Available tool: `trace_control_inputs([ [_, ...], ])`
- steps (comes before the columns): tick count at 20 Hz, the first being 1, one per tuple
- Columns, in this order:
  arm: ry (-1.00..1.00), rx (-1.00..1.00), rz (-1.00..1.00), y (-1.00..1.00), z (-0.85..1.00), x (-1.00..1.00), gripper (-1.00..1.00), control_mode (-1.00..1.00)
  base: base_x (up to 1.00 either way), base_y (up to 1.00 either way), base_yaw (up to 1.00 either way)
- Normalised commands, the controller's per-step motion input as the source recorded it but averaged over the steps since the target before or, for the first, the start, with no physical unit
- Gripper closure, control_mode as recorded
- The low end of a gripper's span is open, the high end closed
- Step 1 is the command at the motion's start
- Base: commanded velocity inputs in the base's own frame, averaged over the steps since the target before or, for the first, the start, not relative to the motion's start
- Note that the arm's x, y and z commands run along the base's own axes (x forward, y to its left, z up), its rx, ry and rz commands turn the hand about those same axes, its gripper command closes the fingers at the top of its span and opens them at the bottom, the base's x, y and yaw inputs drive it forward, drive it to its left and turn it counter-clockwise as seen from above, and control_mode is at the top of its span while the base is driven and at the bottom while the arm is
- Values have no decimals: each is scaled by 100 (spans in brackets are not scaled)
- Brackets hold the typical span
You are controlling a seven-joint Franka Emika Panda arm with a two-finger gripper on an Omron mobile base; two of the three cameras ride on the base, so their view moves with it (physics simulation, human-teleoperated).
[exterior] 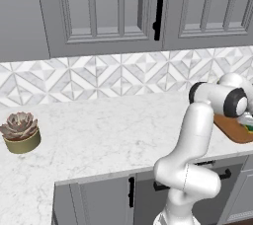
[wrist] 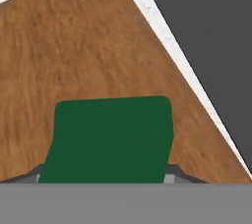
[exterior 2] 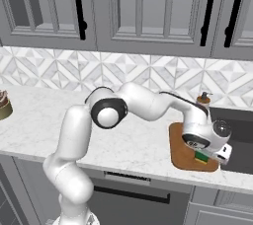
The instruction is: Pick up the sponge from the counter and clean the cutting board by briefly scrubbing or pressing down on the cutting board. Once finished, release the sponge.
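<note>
Already lifted, the small green-topped, yellow-based sponge (wrist: pixel 110 137), clamped in the fingers (exterior 2: pixel 201 157), meets the reddish-brown wooden cutting board (wrist: pixel 74 46) at lower right; release remains.

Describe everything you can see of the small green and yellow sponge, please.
The small rectangular sponge with a dark green top over a yellow base looks soft, with rounded corners. It is gripped by the robot's hand, whose fingers are closed on its sides. It sits low over the reddish-brown wooden cutting board, at the board's near end by the dark sink; whether it presses on the wood cannot be told. In the right base view both its green and yellow layers show under the hand.
</note>
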Motion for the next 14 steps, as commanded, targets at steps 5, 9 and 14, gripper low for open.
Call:
trace_control_inputs([
  [5,0,0,2,12,0,17,100,-100,0,0,0],
  [9,-12,0,0,20,17,1,100,-100,0,0,0],
  [14,-24,0,-10,26,15,14,100,-100,0,0,0],
])
